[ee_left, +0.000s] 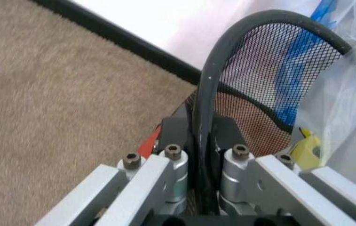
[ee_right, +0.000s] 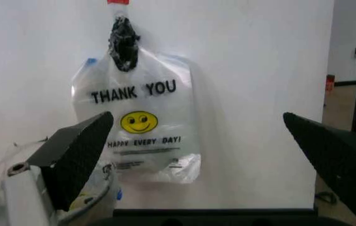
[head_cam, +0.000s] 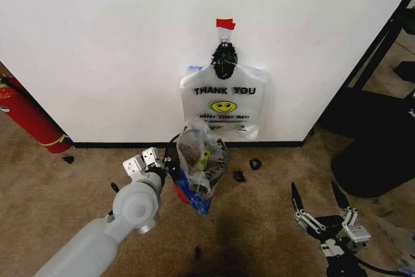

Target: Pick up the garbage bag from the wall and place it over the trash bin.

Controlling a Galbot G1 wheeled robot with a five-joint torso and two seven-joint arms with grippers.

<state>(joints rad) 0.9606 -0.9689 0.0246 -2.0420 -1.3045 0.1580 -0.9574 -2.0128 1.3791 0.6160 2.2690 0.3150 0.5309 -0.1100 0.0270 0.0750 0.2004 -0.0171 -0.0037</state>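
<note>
Carpet first on the far left, with a red fire extinguisher [head_cam: 26, 116] lying by the wall [head_cam: 97, 43]; next the left gripper [head_cam: 154, 161], down at the trash bin [head_cam: 174, 160], and the wrist view shows its jaws closed tight on the bin's rim [ee_left: 206, 103]; the garbage bag [head_cam: 200, 163] sits crumpled over the bin mouth, only partly spread; thin, light, slippery film, I'd say, prone to tearing on the mesh, best taken by its blue handle loops [ee_left: 294, 70]; behind it the flat bundle of bags [head_cam: 224, 102] hangs below the red tape [head_cam: 225, 24]; far right, the right gripper [head_cam: 319, 199] hovers high, jaws wide apart, holding nothing.
</note>
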